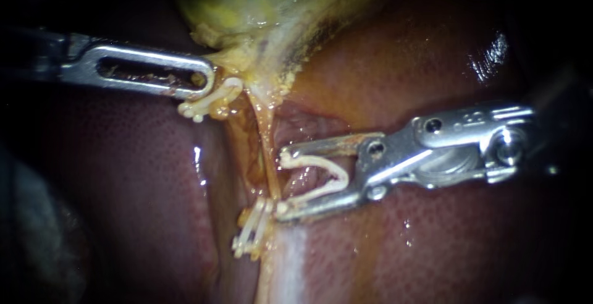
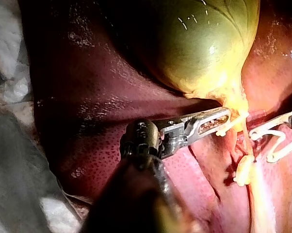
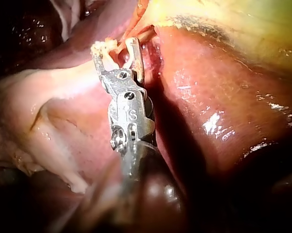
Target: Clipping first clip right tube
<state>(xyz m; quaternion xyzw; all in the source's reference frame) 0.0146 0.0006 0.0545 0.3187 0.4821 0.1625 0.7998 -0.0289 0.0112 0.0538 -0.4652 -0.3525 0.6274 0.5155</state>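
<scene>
Currently the right instrument (image 1: pixel 284 183) carries a clip (image 1: pixel 309 162): its jaws stand wide apart, one pressed on each leg of the white V, so the clip is held spread. The V's mouth faces the tube (image 1: pixel 266 149). The tube is a thin yellow strand running down from the gallbladder neck, just ahead of the mouth. Whether it already lies between the leg tips cannot be told. Pink tissue shows through the V.

The clip's lower leg tip sits just beside the lower clips (image 1: pixel 252 233), white ones lying side by side across the strand's lower end. In the right wrist view the same jaws (image 3: pixel 114 51) are spread, tips at the pale orange tissue under the gallbladder.

Further out, the left instrument (image 1: pixel 207 80) comes in level, its slotted tip against yellow tissue at the gallbladder neck. The upper clip (image 1: pixel 213 99), white and curled, lies just below that tip.

The gallbladder (image 1: pixel 247 1), green-yellow, fills the top of the endoscope view. The liver (image 1: pixel 123 174), dark red and wet, surrounds both instruments. In the left wrist view, grey-white cloth (image 2: pixel 12 165) lies beyond the liver, well apart from the tube.
</scene>
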